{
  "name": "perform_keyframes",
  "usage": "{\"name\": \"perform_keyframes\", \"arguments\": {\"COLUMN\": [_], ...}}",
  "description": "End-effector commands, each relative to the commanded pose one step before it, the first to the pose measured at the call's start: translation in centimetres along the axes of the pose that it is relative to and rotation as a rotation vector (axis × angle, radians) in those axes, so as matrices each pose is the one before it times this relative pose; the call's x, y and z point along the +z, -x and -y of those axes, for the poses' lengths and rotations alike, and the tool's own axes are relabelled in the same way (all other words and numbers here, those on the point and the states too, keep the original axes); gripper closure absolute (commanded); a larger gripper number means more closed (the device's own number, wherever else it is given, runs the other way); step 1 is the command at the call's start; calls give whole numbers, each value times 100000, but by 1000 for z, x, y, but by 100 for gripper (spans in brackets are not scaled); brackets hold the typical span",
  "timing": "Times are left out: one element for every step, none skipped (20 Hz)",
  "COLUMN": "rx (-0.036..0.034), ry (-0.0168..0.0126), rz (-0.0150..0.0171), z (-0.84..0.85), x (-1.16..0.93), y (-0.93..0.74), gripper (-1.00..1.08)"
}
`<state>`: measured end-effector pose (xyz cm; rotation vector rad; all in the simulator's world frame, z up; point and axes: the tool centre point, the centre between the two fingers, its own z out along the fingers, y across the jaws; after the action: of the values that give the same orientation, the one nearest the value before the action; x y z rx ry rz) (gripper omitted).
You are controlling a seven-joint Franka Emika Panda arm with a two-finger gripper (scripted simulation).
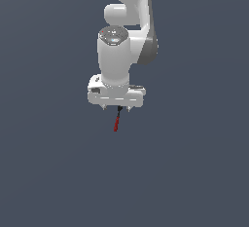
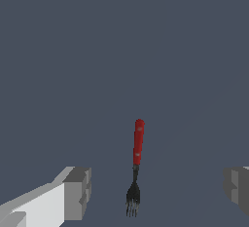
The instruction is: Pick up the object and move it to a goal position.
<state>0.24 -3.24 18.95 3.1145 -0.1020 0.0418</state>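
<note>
The gripper [image 1: 116, 107] hangs over the little red fork [image 2: 136, 160]. Its fingers [image 2: 78, 192] are wide apart, holding nothing. The fork's black end lies between them, its red handle pointing away.

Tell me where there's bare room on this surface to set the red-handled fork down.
Nearly everywhere. The grey surface is bare to the exterior view's left and right of the gripper and below the fork. The only crowded spot is directly under the open gripper, where the fork sits between its fingers.
</note>
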Motion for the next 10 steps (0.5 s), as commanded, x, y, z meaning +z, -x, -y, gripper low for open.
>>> {"name": "perform_keyframes", "arguments": {"rx": [0,0,120,153,216,269,284,221,160,99], "ry": [0,0,-67,-86,-121,-151,-159,-124,-90,-56], "rz": [0,0,-170,-214,-302,-378,-401,-313,-228,-143], "z": [-1,31,4,39,52,71,73,58,41,23], "x": [0,14,-66,-67,-97,-120,-130,-102,-76,-50], "y": [0,-14,-14,-34,-47,-62,-65,-52,-37,-23], "gripper": [-92,-92,-92,-92,-92,-92,-92,-92,-92,-92]}}
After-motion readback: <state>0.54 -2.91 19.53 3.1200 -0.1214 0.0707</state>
